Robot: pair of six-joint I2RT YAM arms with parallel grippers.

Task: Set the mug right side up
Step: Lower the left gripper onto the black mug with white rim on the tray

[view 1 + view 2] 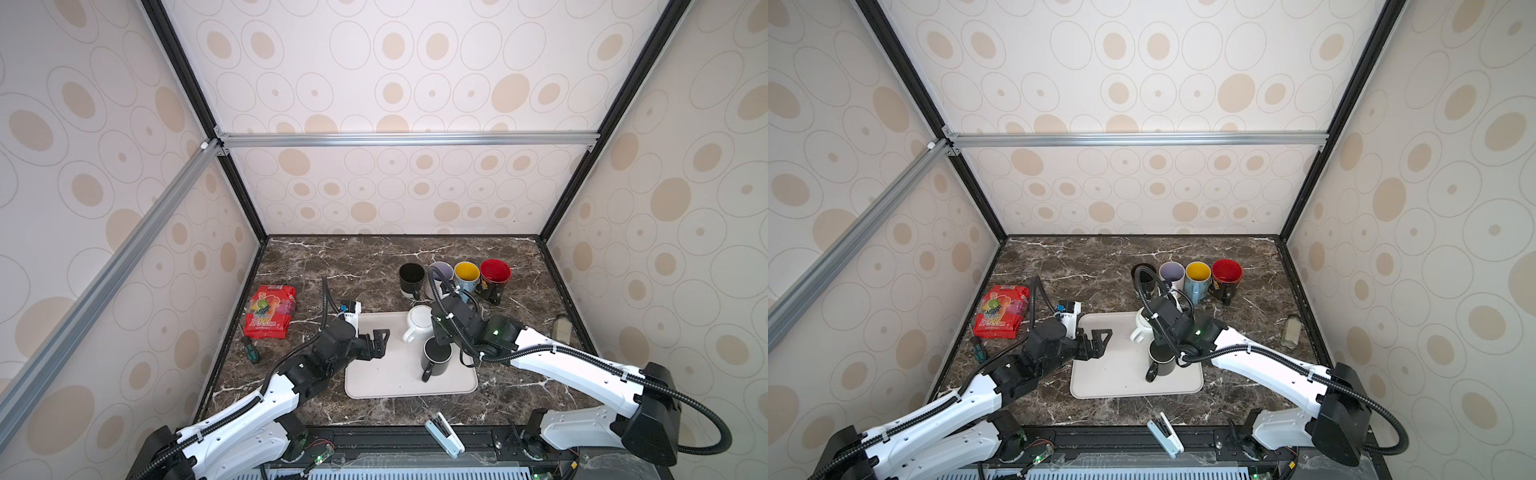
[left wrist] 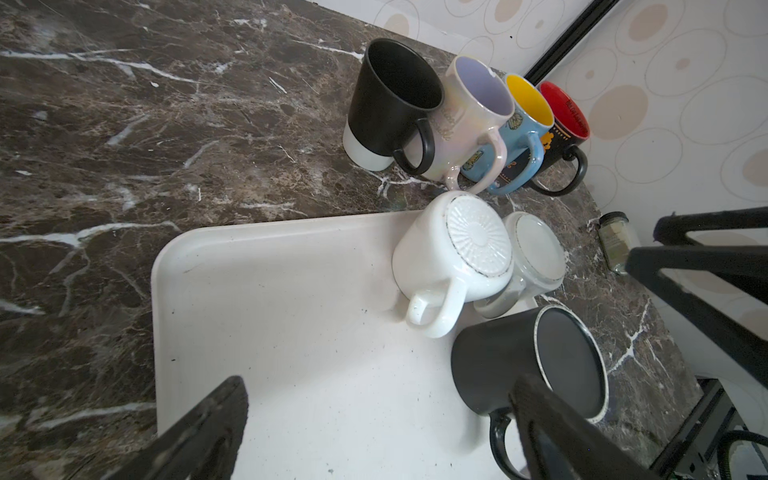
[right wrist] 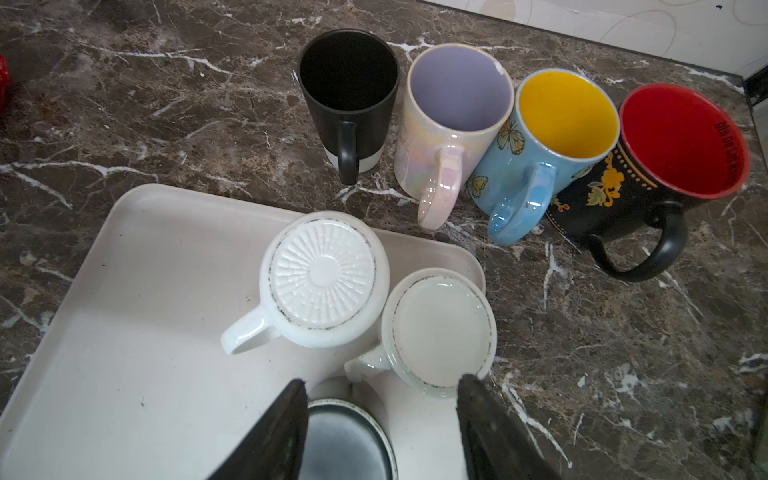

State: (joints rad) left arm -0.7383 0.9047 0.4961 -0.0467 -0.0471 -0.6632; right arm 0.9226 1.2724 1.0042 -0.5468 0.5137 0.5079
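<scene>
Mug (image 1: pixel 436 354) base-up on tray (image 1: pixel 374 376), axis vertical. Sat just under right tool (image 3: pixel 382 380), jaws parted, holding nothing. Left tool (image 1: pixel 381 341) wide open, farther across tray.

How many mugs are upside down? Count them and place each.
3, all on the tray: ribbed white mug at its back edge, plain white mug beside it, black mug nearer the robot.

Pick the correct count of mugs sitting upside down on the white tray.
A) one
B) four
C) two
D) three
D: the right wrist view shows three bases facing up on the tray: the white ribbed-bottom mug, the plain white mug, and the black mug. The four colored mugs stand upright off the tray on the marble.
</scene>
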